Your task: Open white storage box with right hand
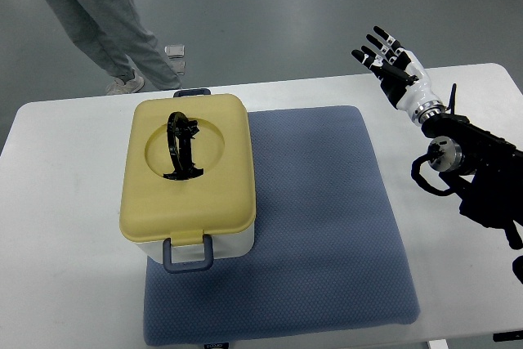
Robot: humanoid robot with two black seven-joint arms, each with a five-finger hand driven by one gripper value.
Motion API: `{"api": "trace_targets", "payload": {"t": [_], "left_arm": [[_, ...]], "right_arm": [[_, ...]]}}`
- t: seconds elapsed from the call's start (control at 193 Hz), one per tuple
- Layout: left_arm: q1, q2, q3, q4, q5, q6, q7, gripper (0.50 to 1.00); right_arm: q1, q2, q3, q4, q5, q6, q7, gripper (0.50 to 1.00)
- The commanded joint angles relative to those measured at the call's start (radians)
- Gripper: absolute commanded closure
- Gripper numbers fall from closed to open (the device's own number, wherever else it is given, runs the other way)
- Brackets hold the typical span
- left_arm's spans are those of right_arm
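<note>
Storage box [189,181]: rounded rectangular plastic tub, white body showing below a pale yellow lid [188,165] that is sitting closed on top. A black handle [181,146] is standing upright in a shallow round recess in the lid. A grey-blue latch [189,256] is hanging down over the box's near end; a matching one [191,92] is just peeking out at the far end. Contents are not showing.

Mat [310,226]: blue-grey, padded, finely dimpled fabric with rounded corners. The box is sitting on its left part, overhanging that edge slightly.

Table [57,243]: smooth white top with rounded corners, lying under the mat and box.

Right hand [388,61]: black and white jointed fingers, spreading wide and gripping nothing, hovering well to the right of the box, above the table's far edge. Its black arm [474,173] is reaching in from the right.

Person [98,14]: grey trousers and light shoes, standing on the grey floor [327,6] beyond the box's far end.

Small pale object [175,51]: lying on the floor near the person's feet; too small to identify.
</note>
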Motion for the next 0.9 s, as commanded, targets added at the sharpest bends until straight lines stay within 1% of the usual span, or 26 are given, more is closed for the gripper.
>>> {"api": "trace_targets", "payload": {"t": [0.0, 0.893], "left_arm": [[0.000, 0.000, 0.000, -0.001, 0.000, 0.000, 0.002, 0.500], [-0.003, 0.000, 0.000, -0.002, 0.000, 0.000, 0.002, 0.500]], "right_arm": [[0.002, -0.002, 0.000, 0.000, 0.000, 0.000, 0.000, 0.574], [0.003, -0.003, 0.000, 0.000, 0.000, -0.001, 0.000, 0.574]]}}
